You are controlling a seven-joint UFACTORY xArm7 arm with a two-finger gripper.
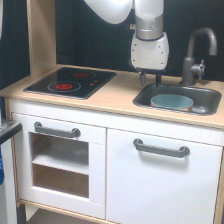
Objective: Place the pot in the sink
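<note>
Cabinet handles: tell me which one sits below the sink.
The handle on the solid white door at the exterior view's right, directly under the sink. The other handle sits under the hob, above open shelves.

No readable text, labels, brands or numbers anywhere. Only markings: red rings on the black hob at the worktop's left end in the exterior view, too blurred to show any symbols. Cupboard doors, tap and sink carry no lettering.
</note>
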